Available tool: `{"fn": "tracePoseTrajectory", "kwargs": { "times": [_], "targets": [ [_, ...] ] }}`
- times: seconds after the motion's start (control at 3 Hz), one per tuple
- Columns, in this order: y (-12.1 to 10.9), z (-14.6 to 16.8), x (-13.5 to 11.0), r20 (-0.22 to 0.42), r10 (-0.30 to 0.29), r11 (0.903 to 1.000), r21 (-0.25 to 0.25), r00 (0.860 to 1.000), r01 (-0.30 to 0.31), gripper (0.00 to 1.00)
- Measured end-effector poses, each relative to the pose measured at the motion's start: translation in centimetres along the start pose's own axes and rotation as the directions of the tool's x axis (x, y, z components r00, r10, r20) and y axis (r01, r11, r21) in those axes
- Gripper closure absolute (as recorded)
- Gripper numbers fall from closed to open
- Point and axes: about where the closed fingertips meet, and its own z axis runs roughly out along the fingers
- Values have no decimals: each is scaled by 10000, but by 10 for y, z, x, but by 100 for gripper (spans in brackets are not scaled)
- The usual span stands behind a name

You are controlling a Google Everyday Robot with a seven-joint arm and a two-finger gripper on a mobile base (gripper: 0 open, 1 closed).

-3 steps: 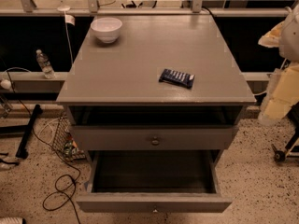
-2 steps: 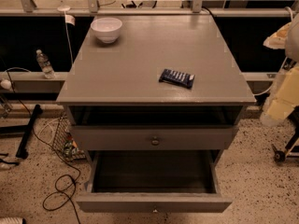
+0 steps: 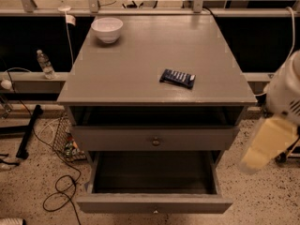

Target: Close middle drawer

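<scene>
The middle drawer [image 3: 154,203] is pulled far out at the bottom of the grey cabinet. It has a narrow flat front with a tiny centre knob and a dark empty inside [image 3: 153,171]. Above it, the taller-fronted drawer [image 3: 117,138] with the larger round knob stands slightly out. My gripper [image 3: 260,146] shows as a pale cream shape at the right edge, beside the cabinet's right side at about drawer height. It touches nothing. The lowest drawer is hidden.
A white bowl [image 3: 107,29] and a dark blue packet [image 3: 177,78] lie on the cabinet top [image 3: 140,69]. A water bottle [image 3: 45,63] is on a grey ledge at the left, and a wire basket [image 3: 65,139] and loose cables [image 3: 61,191] are on the left of the speckled floor. A rail runs behind.
My gripper and arm have moved down and a little left along the cabinet's right side. The drawers, bowl and packet have not moved.
</scene>
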Motion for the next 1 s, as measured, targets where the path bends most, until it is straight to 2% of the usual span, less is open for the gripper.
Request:
{"fn": "tracePoseTrajectory", "kwargs": {
  "times": [0.33,0.67,1.0],
  "targets": [
    [18,28,16,-614,924,9942,-492,9938,-955,0],
    [18,30,15,-677,933,9943,-461,9933,-965,0],
    [23,53,3,-1278,894,9954,-241,9878,-932,0]
  ]
}}
